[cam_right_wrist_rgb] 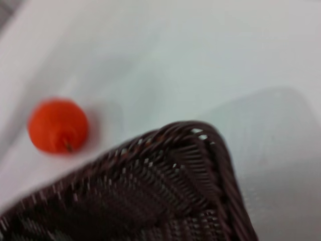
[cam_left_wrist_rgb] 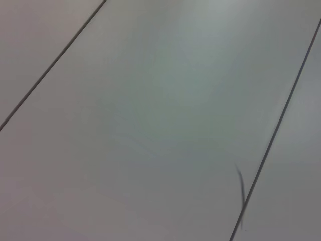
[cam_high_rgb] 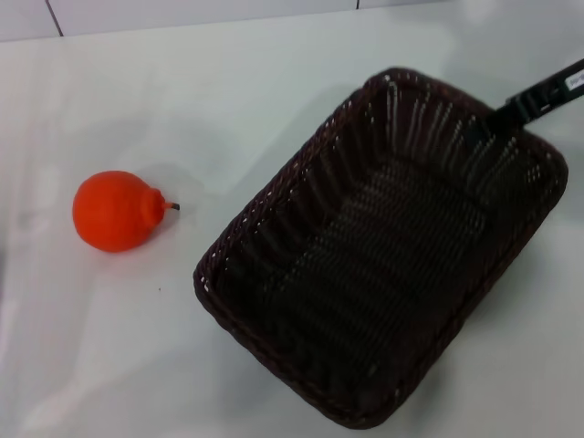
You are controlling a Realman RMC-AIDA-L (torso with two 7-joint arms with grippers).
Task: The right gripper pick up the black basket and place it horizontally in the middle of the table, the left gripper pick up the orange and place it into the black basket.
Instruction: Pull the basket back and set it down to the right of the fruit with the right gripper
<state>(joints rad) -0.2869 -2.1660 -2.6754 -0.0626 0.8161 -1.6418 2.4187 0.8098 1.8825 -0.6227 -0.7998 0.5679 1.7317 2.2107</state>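
Right gripper [cam_high_rgb: 511, 108] at upper right, on the far rim of the black basket [cam_high_rgb: 383, 246]; grip state cannot tell. Basket sits diagonal at centre-right, likely mid-reposition. Orange [cam_high_rgb: 116, 211] lies on table [cam_high_rgb: 91, 365] at left, well apart; left gripper unseen.

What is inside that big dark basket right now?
Nothing: the black basket shows only its bare woven floor. The orange lies outside on the table. The right hand reaches its far rim.

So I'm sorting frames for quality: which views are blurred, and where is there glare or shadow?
Head view: sharp; soft glare on the table, faint shadow beside the orange, right pincer at the black basket rim. Right wrist view: the orange and basket rim are smeared. Left wrist view: streaked lines, nothing else.
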